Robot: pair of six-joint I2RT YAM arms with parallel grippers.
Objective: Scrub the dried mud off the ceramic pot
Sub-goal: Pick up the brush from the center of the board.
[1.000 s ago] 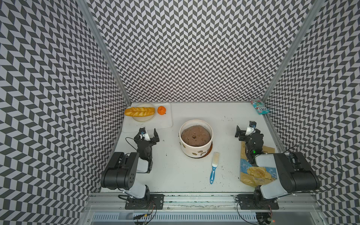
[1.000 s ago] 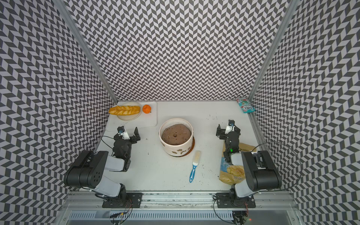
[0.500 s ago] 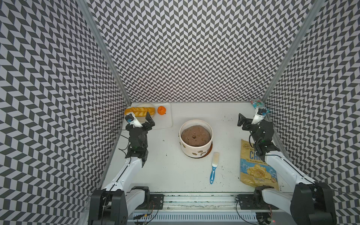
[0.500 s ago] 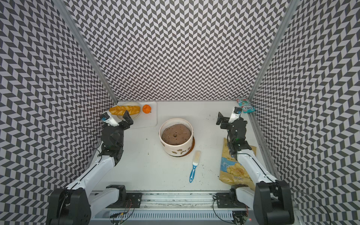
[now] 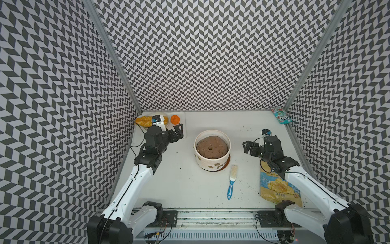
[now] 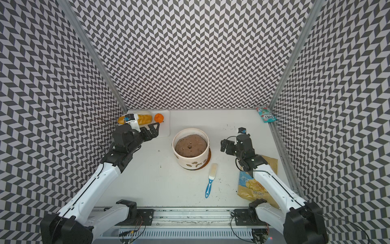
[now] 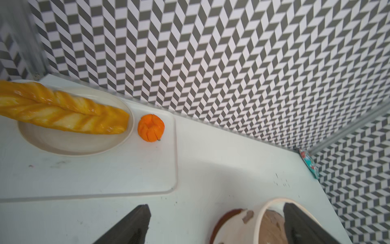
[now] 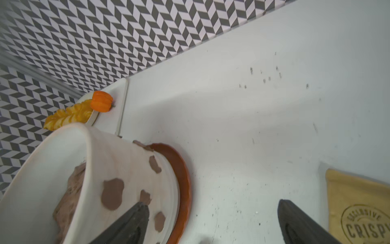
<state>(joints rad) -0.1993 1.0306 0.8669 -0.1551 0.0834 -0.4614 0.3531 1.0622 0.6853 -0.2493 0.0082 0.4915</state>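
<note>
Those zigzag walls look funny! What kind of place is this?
Probably a robot test booth: patterned walls surround a white table, with left arm and right arm mounted at its front, a ceramic pot between them.

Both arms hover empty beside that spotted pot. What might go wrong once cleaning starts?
1. The brush lies flat; the right end effector might slip off its handle.
2. The ceramic pot is full of soil; scrubbing the dried mud on its wall could tip or slide it unless the left end effector steadies it.
3. The right arm hangs over the chip bag and could drag it.
</note>
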